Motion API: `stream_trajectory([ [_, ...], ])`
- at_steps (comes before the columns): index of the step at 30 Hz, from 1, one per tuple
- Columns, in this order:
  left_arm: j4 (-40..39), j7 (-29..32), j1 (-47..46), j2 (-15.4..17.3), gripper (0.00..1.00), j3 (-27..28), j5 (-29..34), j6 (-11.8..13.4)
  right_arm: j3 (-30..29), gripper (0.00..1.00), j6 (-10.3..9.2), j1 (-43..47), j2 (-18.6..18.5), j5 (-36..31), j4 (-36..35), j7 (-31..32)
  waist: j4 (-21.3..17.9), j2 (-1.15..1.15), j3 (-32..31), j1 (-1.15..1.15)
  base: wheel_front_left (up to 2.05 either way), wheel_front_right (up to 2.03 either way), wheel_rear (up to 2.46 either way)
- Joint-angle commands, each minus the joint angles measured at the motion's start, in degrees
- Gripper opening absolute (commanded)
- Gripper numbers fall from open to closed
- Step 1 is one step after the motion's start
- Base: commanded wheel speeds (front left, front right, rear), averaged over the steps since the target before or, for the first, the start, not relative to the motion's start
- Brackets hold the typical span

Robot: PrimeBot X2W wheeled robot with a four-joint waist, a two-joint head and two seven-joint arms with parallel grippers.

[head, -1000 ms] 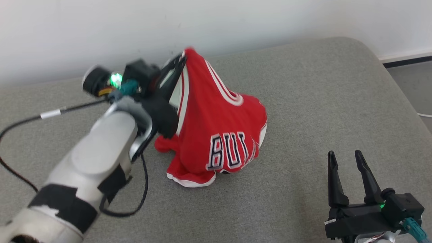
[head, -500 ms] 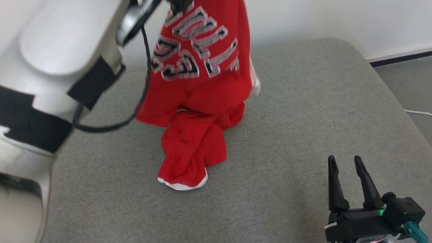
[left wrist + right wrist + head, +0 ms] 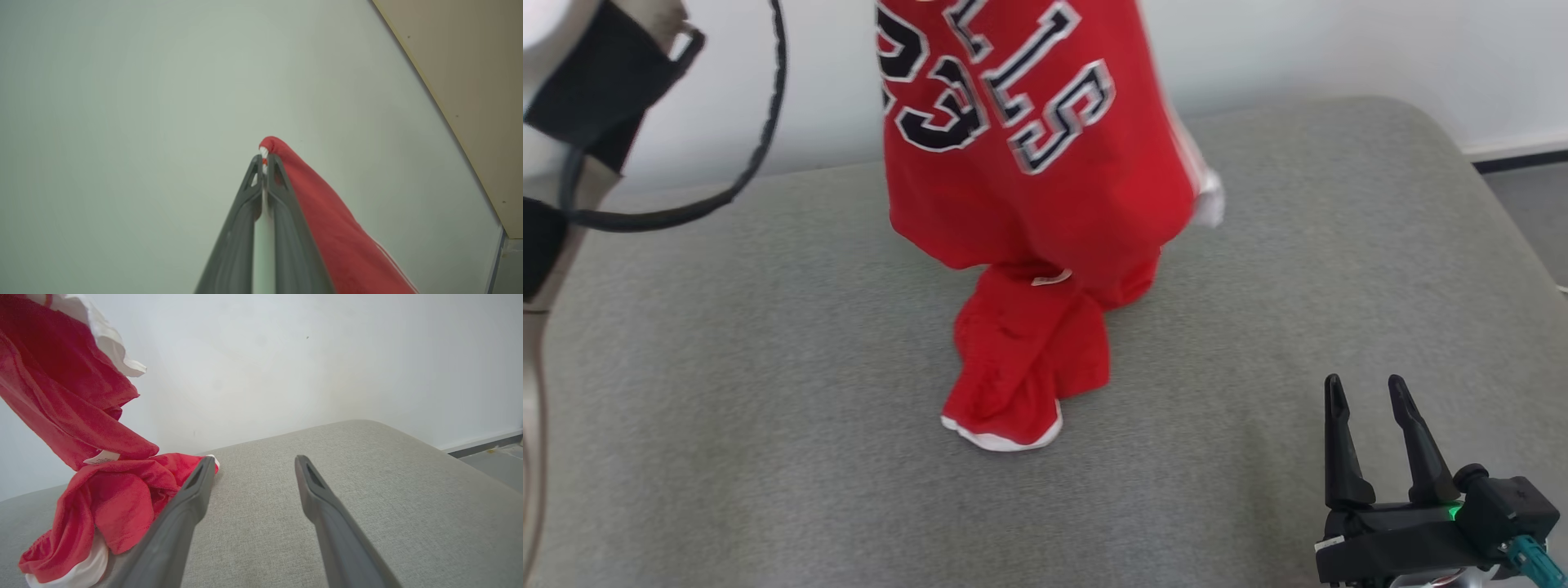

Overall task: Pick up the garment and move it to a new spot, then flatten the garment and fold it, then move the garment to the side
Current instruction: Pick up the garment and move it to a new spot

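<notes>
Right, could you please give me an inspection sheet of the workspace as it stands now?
Surface: grey fabric cushion, rounded at the far right corner.
Job's things: red basketball jersey hanging from above.
Clutter: a second red garment, bunched on the cushion under the jersey.
Grippers: left gripper shut on a fold of the jersey; right gripper open, holding nothing, apart from the jersey.
Cables: black cable looping at the upper left of the head view.
Surroundings: white wall behind the cushion; floor at far right.

Grey fabric couch [image 3: 768,343], white wall [image 3: 1339,49] behind.
</notes>
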Motion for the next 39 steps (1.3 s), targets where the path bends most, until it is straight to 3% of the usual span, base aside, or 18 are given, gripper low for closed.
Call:
stream_trajectory([
  [1, 0.1, -0.4, 0.8, 0.9, 0.00, 0.2, -0.3, 0.2, -0.3, 1.00, -0.12, 0.1, 0.0, -0.5, -0.3, 0.0, 2.9, 0.00, 0.2, 0.00, 0.00, 0.00, 0.00],
  [9, -0.3, -0.7, 4.3, 6.3, 0.00, 1.9, -0.8, 0.6, -0.4, 1.00, -0.12, -0.3, 0.0, -2.1, -1.7, 0.0, 9.5, 0.00, 1.5, 0.00, 0.00, 0.00, 0.00],
  [20, -2.9, -0.9, 11.4, 17.4, 0.00, 5.9, -2.0, 3.7, 0.1, 1.00, -0.12, -1.3, -0.5, -5.4, -4.7, 0.0, 18.2, 0.00, 4.4, 0.00, 0.00, 0.00, 0.00],
  [28, -3.0, -0.9, 15.2, 24.3, 0.00, 8.0, -2.5, 4.3, 1.0, 1.00, -0.12, -2.0, -1.7, -6.1, -6.2, 0.0, 21.2, 0.00, 5.9, 0.00, 0.00, 0.00, 0.00],
  [34, -2.3, -0.9, 19.3, 25.1, 0.00, 9.2, -4.7, 5.0, 0.9, 1.00, -0.12, -1.8, -3.0, -6.4, -6.9, 0.0, 21.6, 0.00, 7.8, 0.00, 0.00, 0.00, 0.00],
  [39, -0.8, -0.9, 26.8, 23.9, 0.00, 11.6, -6.6, 6.2, 1.4, 1.00, -0.13, -2.4, -4.2, -6.8, -7.4, 0.0, 20.2, 0.00, 9.3, 0.00, 0.00, 0.00, 0.00],
])
